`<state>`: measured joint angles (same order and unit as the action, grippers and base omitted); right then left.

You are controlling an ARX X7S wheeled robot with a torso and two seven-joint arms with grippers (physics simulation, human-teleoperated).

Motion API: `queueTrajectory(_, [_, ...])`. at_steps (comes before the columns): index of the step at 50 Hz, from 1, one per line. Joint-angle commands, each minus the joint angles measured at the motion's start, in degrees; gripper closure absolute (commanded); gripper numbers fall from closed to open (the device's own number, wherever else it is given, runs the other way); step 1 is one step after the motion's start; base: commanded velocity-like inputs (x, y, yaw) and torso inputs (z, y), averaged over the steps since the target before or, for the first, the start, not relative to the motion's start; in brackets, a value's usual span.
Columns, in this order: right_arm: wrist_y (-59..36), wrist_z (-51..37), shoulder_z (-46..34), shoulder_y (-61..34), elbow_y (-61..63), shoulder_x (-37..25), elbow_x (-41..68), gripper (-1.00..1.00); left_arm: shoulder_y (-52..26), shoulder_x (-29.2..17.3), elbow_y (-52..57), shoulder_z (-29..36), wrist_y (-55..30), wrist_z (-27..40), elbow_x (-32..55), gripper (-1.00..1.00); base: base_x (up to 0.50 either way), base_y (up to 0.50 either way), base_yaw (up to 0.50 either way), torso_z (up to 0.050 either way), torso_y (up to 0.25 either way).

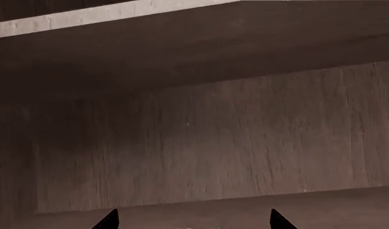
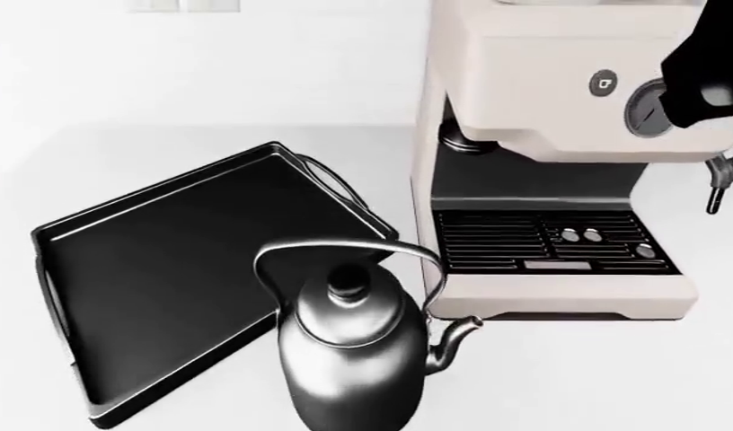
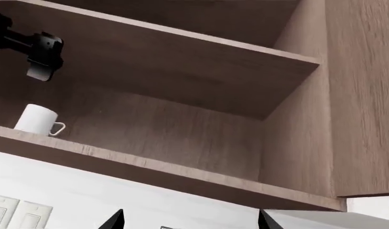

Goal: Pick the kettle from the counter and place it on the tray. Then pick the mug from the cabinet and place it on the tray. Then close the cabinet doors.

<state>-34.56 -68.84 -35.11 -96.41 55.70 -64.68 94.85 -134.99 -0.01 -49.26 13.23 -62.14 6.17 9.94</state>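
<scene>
- Kettle (image 2: 348, 346): lower centre of head view, standing on counter just off tray's (image 2: 163, 260) near edge, beside espresso machine (image 2: 559, 180).
- Mug (image 3: 38, 120): on cabinet shelf (image 3: 150, 167).
- Left gripper (image 1: 193, 220): fingers apart, empty.
- Right gripper (image 3: 189, 220): fingers apart, empty.

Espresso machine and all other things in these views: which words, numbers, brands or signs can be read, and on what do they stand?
No readable words, numbers or brands anywhere.
Espresso machine: a small cup sign on its round button, no letters.
Kettle, tray, mug: no markings.
</scene>
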Motion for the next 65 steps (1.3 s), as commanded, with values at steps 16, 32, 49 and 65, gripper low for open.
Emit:
queueTrajectory(16, [0.68, 0.05, 0.57, 1.82, 0.94, -0.76, -1.07, -1.00, 0.00, 0.00, -2.57, -0.73, 0.74, -1.28, -3.06, -1.00, 0.40, 0.00, 0.00, 0.000, 0.002])
queueTrajectory(32, [1.33, 0.26, -0.08, 5.64, 1.67, -0.50, -4.35, -1.00, 0.00, -0.03, -20.34, 0.54, 1.40, -0.56, -0.67, -1.00, 0.00, 0.00, 0.00, 0.000, 0.000])
queueTrajectory(49, [1.84, 0.01, -0.19, 7.16, 2.21, -0.11, -5.31, -1.00, 0.23, -0.07, -25.64, 10.31, 2.16, -2.77, 10.50, 1.00, 0.00, 0.00, 0.00, 0.000, 0.000])
queueTrajectory(65, [3.26, 0.44, -0.14, 10.01, 2.43, -0.31, -7.36, -1.00, 0.00, -0.86, -16.83, -4.36, 8.45, 0.93, -5.82, 1.00, 0.00, 0.00, 0.00, 0.000, 0.000])
